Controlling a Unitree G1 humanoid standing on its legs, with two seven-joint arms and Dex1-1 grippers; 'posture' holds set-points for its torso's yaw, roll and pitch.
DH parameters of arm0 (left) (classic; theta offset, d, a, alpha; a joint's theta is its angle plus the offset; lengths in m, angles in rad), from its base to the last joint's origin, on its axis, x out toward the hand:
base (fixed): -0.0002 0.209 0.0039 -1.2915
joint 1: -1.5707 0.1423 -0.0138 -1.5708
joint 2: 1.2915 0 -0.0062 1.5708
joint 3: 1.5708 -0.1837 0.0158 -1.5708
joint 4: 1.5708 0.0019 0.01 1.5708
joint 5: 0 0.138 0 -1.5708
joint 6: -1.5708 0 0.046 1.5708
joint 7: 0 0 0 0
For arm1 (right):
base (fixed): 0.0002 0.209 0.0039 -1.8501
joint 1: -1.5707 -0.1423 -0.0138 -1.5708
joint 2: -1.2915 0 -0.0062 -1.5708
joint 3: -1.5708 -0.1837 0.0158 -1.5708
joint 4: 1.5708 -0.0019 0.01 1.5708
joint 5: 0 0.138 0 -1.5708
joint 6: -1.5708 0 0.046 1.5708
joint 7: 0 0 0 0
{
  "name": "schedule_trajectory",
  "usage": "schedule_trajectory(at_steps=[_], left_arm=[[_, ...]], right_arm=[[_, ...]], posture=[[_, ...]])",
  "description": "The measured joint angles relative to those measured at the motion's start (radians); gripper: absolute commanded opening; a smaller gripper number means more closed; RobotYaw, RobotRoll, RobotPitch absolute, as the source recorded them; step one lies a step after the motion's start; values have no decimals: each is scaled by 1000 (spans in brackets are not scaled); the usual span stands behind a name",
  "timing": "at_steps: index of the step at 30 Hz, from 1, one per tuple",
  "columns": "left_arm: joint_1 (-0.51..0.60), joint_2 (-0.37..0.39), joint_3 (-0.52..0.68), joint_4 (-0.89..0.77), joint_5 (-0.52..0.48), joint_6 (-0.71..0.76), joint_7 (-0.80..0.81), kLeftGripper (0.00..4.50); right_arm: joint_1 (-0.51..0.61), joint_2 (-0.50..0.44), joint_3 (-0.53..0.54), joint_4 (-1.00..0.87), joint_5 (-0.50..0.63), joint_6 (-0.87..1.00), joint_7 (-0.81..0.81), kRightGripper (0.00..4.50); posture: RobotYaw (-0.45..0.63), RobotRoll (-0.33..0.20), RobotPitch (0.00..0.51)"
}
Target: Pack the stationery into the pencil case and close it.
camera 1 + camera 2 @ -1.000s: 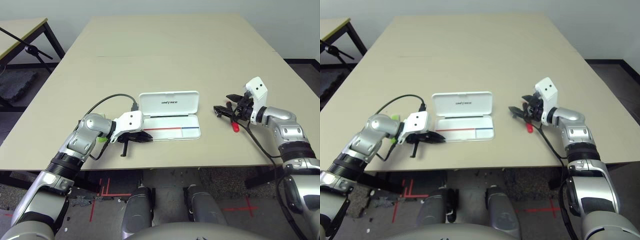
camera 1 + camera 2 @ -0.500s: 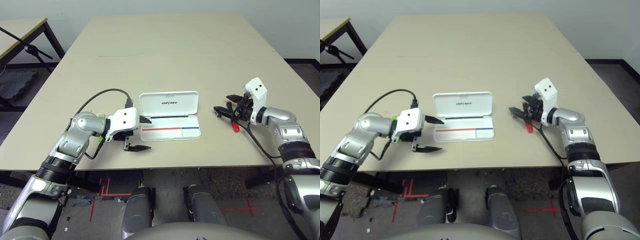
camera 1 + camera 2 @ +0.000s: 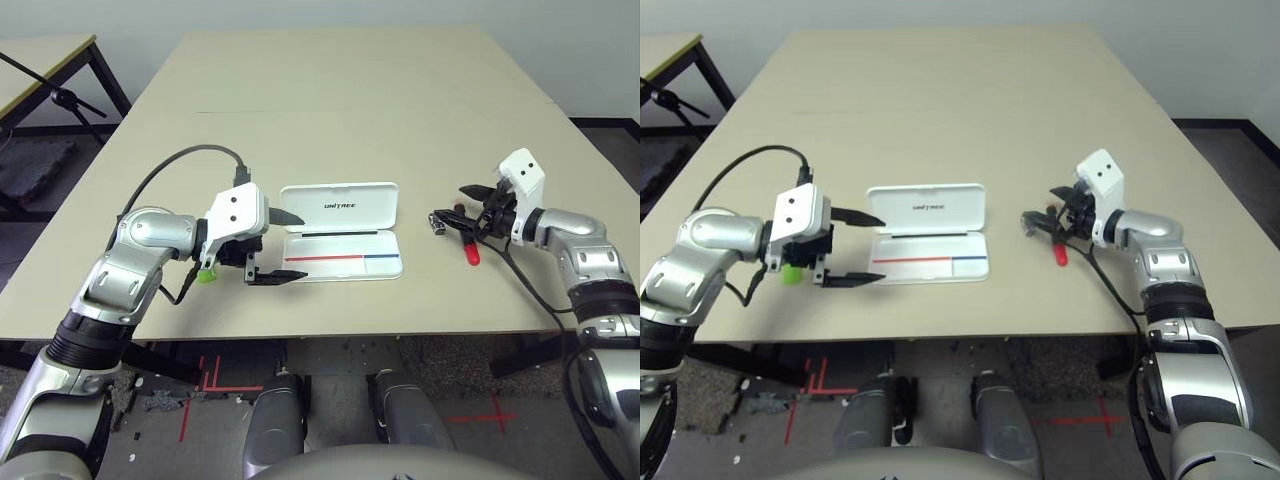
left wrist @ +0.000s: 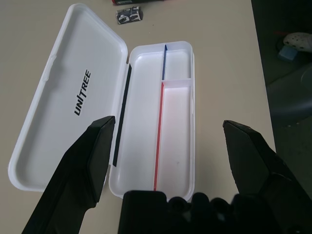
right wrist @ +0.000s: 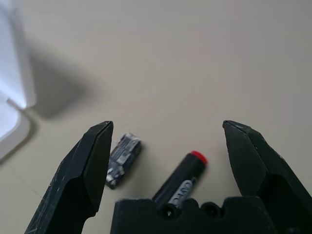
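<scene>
Between L fingers [image 4: 165,161]: open pencil case [image 4: 161,107] | marker [image 5: 178,187] under R fingers [image 5: 165,161]

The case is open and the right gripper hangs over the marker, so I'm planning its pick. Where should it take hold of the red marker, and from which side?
Grip the red marker mid-barrel, coming from above with the fingers across its width. It lies flat on the table, so only the long sides are free. The open right gripper hangs above it; keep off the small metal piece lying beside it.

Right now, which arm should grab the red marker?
Right, probably. The right gripper hovers with jaws open directly over the red marker and the small metal piece, while the left gripper sits across the open pencil case.
</scene>
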Motion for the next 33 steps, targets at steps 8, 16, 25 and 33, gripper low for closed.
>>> schedule_trajectory(at_steps=[8,16,25,33], left_arm=[[1,-3,-18,2,2,-2,6,4472],[9,-4,-33,2,4,-15,6,4472],[18,-9,-55,2,16,-24,15,4472],[18,-13,-63,5,18,-37,16,4472]], right_arm=[[-146,10,-71,-177,2,514,-312,4500],[-199,50,-115,-169,-2,738,-491,4500],[-104,50,-64,-262,25,828,-450,4500],[-22,47,-29,-273,31,830,-414,4500]], posture=[[-66,0,99],[-60,0,103],[-63,0,101],[-61,0,97]])
